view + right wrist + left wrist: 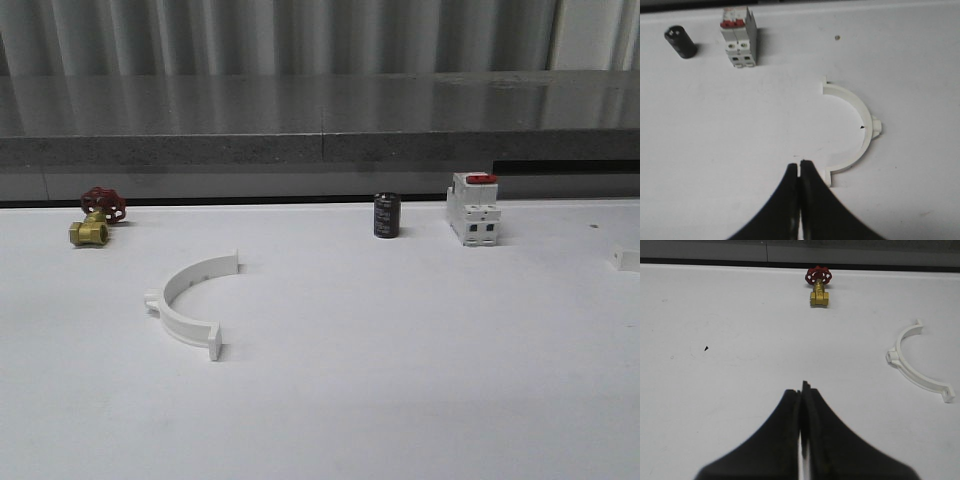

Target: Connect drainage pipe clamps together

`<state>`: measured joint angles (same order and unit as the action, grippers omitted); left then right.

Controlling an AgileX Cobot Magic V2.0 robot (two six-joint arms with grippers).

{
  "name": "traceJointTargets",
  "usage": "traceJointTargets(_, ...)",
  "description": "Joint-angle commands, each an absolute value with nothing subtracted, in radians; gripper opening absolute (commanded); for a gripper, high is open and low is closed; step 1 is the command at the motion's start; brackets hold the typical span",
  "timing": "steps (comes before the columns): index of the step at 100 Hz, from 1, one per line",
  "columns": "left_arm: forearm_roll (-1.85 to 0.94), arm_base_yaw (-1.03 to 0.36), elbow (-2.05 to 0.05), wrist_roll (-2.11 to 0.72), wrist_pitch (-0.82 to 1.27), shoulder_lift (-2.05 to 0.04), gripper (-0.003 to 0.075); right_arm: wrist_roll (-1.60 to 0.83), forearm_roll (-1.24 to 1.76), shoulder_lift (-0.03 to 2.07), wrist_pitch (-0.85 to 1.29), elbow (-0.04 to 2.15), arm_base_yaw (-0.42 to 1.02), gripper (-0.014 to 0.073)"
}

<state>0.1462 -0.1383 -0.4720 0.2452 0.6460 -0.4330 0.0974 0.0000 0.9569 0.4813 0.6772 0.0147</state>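
Observation:
One white half-ring drainage pipe clamp lies flat on the white table, left of centre. The left wrist view shows it off to one side, well apart from my left gripper, which is shut and empty. A second clamp half lies flat in the right wrist view. One of its end tabs lies well below my right gripper, which is shut with nothing in it. At the right edge of the front view, a small white piece looks like part of that second half.
A brass valve with a red handwheel stands at the far left. A black cylinder and a white breaker with a red top stand at the back right. A grey ledge runs behind the table.

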Motion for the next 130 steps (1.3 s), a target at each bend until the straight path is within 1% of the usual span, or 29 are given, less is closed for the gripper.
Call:
traceJointTargets(1,0.153,-0.135,-0.498,0.244,0.574,-0.436,-0.0020,0.087,0.000,1.044,0.414,0.728,0.011,-0.0064)
traceJointTargets(10,0.153,-0.135,-0.498,0.244,0.574,-0.436,-0.0020,0.087,0.000,1.104,0.412,0.729,0.011,-0.0039)
traceJointTargets(16,0.153,-0.135,-0.498,0.244,0.574,-0.436,-0.0020,0.087,0.000,1.133,0.412,0.729,0.011,0.0045)
traceJointTargets(17,0.153,-0.135,-0.498,0.244,0.574,-0.436,-0.0020,0.087,0.000,1.135,0.412,0.729,0.011,0.0045)
traceJointTargets(19,0.153,-0.135,-0.498,0.244,0.574,-0.436,-0.0020,0.087,0.000,1.143,0.412,0.729,0.011,0.0093)
traceJointTargets(24,0.153,-0.135,-0.498,0.244,0.574,-0.436,-0.0020,0.087,0.000,1.149,0.412,0.729,0.011,0.0178)
traceJointTargets(28,0.153,-0.135,-0.498,0.244,0.574,-0.436,-0.0020,0.087,0.000,1.152,0.412,0.729,0.011,0.0272)
traceJointTargets(30,0.153,-0.135,-0.498,0.244,0.574,-0.436,-0.0020,0.087,0.010,1.152,0.412,0.729,0.011,0.0336)
traceJointTargets(31,0.153,-0.135,-0.498,0.244,0.574,-0.436,-0.0020,0.087,0.012,1.152,0.412,0.729,0.011,0.0336)
traceJointTargets(37,0.153,-0.135,-0.498,0.244,0.574,-0.436,-0.0020,0.087,0.034,1.152,0.420,0.729,0.011,0.0479)
traceJointTargets(43,0.153,-0.135,-0.498,0.244,0.574,-0.436,-0.0020,0.087,0.040,1.152,0.421,0.729,0.011,0.0548)
traceJointTargets(52,0.153,-0.135,-0.498,0.244,0.574,-0.436,-0.0020,0.087,0.040,1.152,0.420,0.736,0.007,0.0557)
traceJointTargets(62,0.153,-0.135,-0.498,0.244,0.574,-0.436,-0.0020,0.095,0.040,1.173,0.471,0.777,-0.018,0.0557)
traceJointTargets(77,0.153,-0.135,-0.498,0.244,0.574,-0.436,-0.0020,0.094,0.040,1.275,0.564,0.890,-0.122,0.0555)
traceJointTargets(94,0.153,-0.135,-0.498,0.244,0.574,-0.436,-0.0020,0.015,0.040,1.413,0.577,0.984,-0.216,0.0541)
traceJointTargets(130,0.153,-0.135,-0.498,0.244,0.574,-0.436,-0.0020,-0.096,0.044,1.719,0.549,1.122,-0.237,0.0541)
